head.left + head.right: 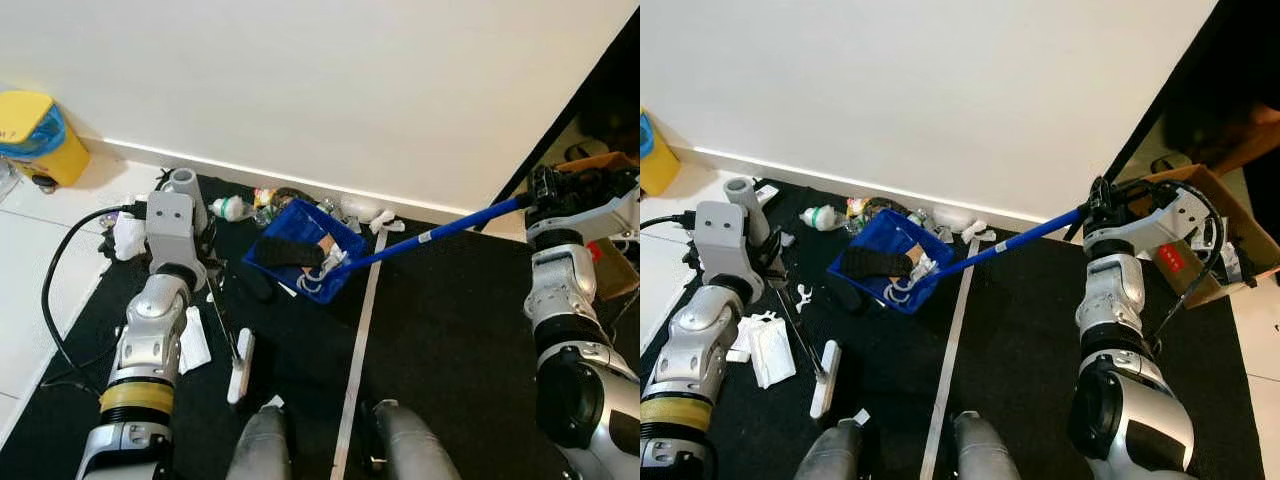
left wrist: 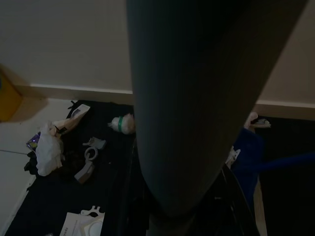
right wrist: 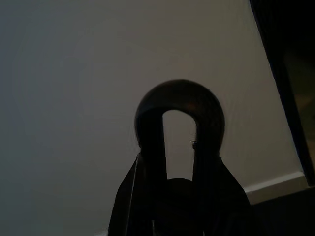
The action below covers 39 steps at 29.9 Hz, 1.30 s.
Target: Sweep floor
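dustpan [image 1: 300, 258] sits on the black mat by the far wall, litter [image 1: 240, 207] to its left. right gripper [image 1: 543, 190] clamps its blue handle [image 1: 440, 231]. left gripper [image 1: 205, 262] grips a thick grey tube: sweep rightward, pan lip flat.

Silver jointed arms are showing black elbow joints; the left arm [image 1: 150, 340] is wearing a yellow band.
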{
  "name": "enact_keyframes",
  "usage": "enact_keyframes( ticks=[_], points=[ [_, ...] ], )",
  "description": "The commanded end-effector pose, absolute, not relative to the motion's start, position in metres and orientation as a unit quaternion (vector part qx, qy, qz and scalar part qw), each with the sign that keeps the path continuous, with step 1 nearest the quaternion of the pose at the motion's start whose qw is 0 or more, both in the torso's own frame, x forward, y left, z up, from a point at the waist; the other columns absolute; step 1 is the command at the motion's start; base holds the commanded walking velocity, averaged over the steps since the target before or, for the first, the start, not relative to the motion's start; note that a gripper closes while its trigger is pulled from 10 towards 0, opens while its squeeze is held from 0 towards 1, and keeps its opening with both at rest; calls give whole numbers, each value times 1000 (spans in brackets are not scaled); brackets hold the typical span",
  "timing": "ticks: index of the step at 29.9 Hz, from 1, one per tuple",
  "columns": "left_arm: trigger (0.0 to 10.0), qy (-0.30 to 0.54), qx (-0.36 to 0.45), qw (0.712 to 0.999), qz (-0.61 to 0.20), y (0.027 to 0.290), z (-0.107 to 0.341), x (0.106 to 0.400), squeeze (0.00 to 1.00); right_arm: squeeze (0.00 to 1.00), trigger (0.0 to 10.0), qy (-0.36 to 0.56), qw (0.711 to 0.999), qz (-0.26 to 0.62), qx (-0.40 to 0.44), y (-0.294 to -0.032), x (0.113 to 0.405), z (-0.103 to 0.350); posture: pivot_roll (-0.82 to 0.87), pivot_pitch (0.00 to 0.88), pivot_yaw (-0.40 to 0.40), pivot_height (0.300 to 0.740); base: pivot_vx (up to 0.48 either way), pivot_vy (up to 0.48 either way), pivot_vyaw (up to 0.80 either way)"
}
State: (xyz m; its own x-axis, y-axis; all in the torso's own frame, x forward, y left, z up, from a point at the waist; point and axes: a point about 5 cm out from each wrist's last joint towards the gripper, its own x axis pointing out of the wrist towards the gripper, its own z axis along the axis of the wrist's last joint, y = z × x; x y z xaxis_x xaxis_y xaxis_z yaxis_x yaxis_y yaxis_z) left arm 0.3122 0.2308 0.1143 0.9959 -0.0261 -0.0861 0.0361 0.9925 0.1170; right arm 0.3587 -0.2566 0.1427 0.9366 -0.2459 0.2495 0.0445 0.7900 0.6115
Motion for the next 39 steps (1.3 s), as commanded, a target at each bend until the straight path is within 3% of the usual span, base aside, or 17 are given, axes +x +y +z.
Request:
enact_keyframes(
  ticks=[1, 4, 6, 8, 11, 15, 39],
  points=[
    [10000, 36, 46, 998, -7, 228, 116, 313, 0, 0, 10000, -216, 909, -81, 349, -267, 361, 163, 42, 110, -1, 740, 0, 0, 0],
    [10000, 42, 45, 998, -2, 228, 114, 313, 0, 0, 10000, -197, 925, -72, 316, -264, 361, 160, 40, 110, -1, 740, 0, 0, 0],
    [10000, 54, 35, 998, 3, 228, 110, 313, 0, 0, 10000, -154, 955, -61, 246, -256, 361, 151, 41, 110, -4, 740, 0, 0, 0],
    [10000, 54, 35, 998, 3, 228, 110, 313, 0, 0, 10000, -154, 955, -61, 246, -256, 361, 151, 41, 110, -4, 740, 0, 0, 0],
    [10000, 58, 45, 997, 2, 225, 106, 313, 0, 0, 10000, -106, 988, -12, 116, -232, 361, 139, 40, 107, -6, 740, 0, 0, 0],
    [10000, 57, 47, 997, -8, 221, 103, 313, 0, 0, 10000, -98, 993, 40, 60, -214, 361, 136, 38, 102, -8, 740, 0, 0, 0],
    [10000, 43, 55, 997, 12, 216, 86, 309, 0, 0, 10000, -71, 996, 47, 9, -204, 340, 100, 29, 70, -16, 740, 0, 0, 0]
  ],
)
